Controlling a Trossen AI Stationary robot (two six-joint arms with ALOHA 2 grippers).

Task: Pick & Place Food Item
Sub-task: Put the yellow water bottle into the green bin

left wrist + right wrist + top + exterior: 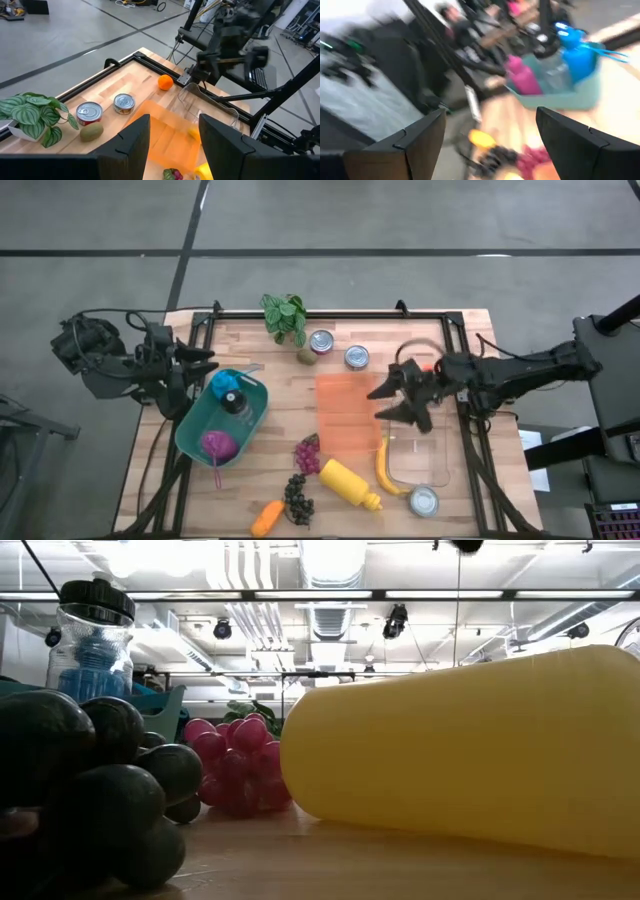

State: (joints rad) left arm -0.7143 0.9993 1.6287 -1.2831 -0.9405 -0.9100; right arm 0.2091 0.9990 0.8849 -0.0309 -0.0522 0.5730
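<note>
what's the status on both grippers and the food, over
Right gripper open, empty, over the orange mat. Left gripper open, empty, waiting by the teal basket. Banana untouched beside the clear container.
</note>
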